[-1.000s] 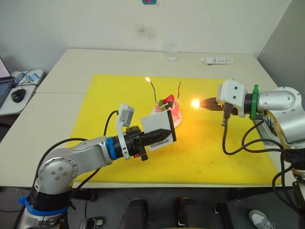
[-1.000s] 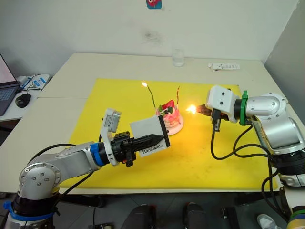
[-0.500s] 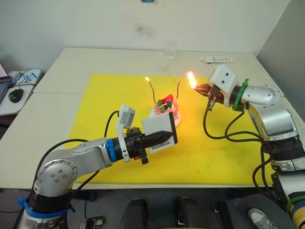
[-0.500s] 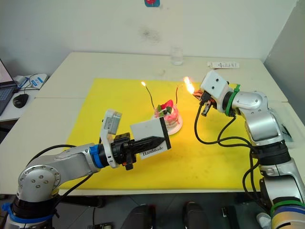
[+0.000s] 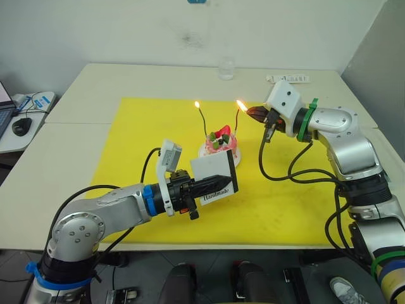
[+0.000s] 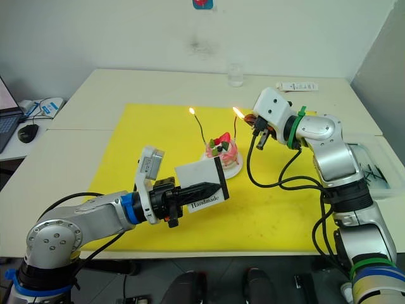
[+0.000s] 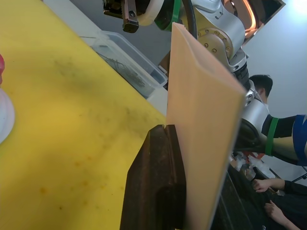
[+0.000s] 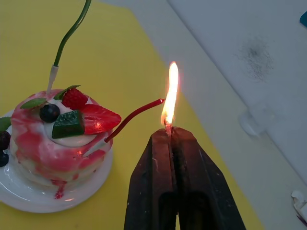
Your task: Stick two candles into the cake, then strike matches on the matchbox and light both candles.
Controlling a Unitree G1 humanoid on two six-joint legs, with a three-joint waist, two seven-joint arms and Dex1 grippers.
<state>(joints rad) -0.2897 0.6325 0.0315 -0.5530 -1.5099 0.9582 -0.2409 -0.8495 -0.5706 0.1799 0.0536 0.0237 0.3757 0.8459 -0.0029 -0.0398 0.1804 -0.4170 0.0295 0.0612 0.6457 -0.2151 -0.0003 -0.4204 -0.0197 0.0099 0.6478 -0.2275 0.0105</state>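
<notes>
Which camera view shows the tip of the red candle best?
The right wrist view: the red candle bends toward the burning match, tip at its flame. Both eye views show it as a thin line by a glow. The left wrist view shows the matchbox.

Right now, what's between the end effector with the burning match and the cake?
The red candle, leaning from the cake toward the match flame at the right end effector; the right wrist view shows it.

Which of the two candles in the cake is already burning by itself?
The green candle: a small flame sits on its tip, away from the match. The red candle is only now touched at its tip by the match flame held in the right gripper.
</notes>
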